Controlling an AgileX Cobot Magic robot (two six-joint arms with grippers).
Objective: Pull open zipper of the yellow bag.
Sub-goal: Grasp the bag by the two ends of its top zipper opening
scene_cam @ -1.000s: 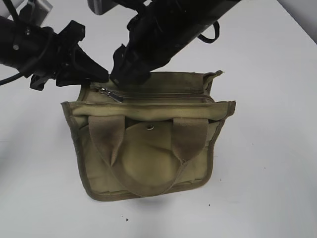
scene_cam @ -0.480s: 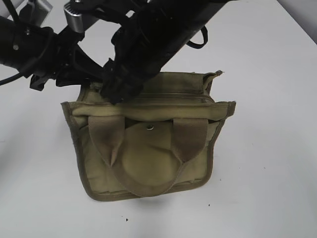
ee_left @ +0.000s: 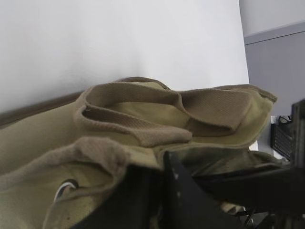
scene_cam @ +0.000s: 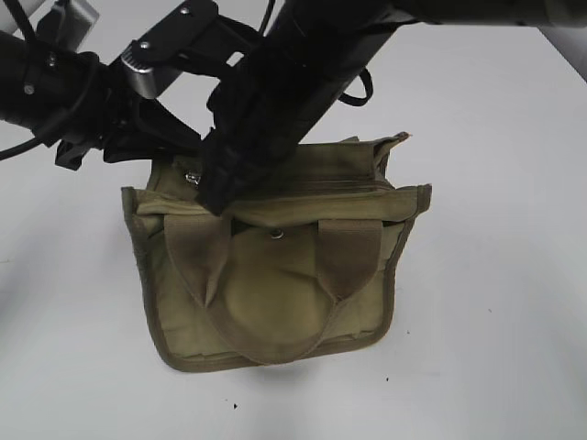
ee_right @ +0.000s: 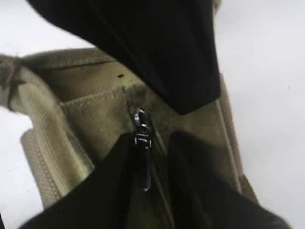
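The yellow bag (scene_cam: 275, 293) stands on the white table with its handles (scene_cam: 348, 252) hanging down the front. Its zipper (scene_cam: 339, 186) runs along the top, and the silver pull tab (scene_cam: 193, 177) sits at the left end. My right gripper (scene_cam: 213, 197) reaches down onto that end. In the right wrist view the pull tab (ee_right: 143, 143) lies between the fingers of the right gripper (ee_right: 152, 139); the left finger (ee_right: 105, 191) touches it, and a gap remains on the right. My left gripper (scene_cam: 179, 142) is shut on the bag's back left corner (ee_left: 143, 164).
White tabletop (scene_cam: 495, 302) surrounds the bag on all sides. Both black arms crowd the space above the bag's left half. A round metal snap (scene_cam: 277, 235) sits on the front pocket.
My right arm has come down and to the left onto the zipper's left end, and its jaws have narrowed around the pull tab. The bag's top has shifted slightly. The left gripper has stayed put.
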